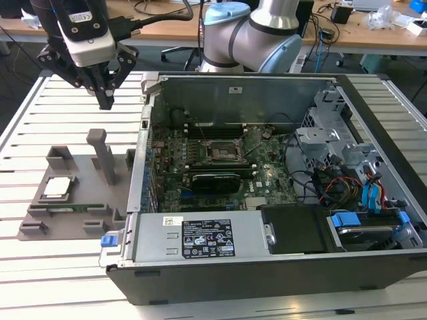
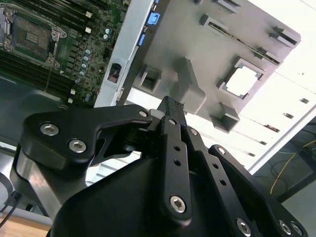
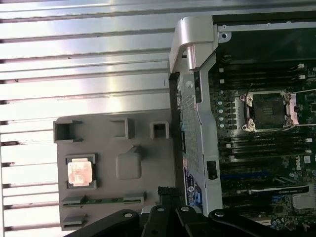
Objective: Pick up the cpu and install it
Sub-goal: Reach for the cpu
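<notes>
arm held high, gripper (image 1: pixel 105 102) pointing down, fingers pressed together on nothing, cpu (image 1: pixel 57 188) well below it, seated in grey holder (image 1: pixel 80 223)

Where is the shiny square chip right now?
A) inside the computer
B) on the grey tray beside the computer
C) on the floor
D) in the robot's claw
B: the chip sits in a square pocket of the grey tray, outside the computer, while the gripper hangs above the tray holding nothing.
</notes>
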{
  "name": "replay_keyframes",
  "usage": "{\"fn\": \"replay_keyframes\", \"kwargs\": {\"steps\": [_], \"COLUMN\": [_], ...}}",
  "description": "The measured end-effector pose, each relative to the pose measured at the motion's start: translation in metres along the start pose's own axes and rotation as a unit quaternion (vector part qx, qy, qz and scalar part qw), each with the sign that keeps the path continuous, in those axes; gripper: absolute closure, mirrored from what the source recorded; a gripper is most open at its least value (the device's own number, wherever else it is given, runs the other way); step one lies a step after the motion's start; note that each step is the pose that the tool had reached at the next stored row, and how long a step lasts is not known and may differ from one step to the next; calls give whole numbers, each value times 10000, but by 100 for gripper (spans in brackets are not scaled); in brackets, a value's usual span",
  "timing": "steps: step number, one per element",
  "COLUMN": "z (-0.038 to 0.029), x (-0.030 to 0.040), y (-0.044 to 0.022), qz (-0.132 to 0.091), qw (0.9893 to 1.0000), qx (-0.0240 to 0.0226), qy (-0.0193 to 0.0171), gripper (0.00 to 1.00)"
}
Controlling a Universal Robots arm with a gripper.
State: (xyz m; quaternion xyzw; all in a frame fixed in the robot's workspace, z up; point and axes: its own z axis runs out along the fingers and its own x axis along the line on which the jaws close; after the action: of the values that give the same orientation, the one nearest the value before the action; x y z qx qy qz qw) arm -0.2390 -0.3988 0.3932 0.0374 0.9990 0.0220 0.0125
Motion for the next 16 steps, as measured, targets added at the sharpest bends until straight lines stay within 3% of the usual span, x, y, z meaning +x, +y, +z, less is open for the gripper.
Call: {"fn": "replay_keyframes", "kwargs": {"steps": [16], "z": [-4], "x": [164], "y": [-12], "qz": [0], "qw": [10000], "qx": [0], "qy": [0], "gripper": [89]}}
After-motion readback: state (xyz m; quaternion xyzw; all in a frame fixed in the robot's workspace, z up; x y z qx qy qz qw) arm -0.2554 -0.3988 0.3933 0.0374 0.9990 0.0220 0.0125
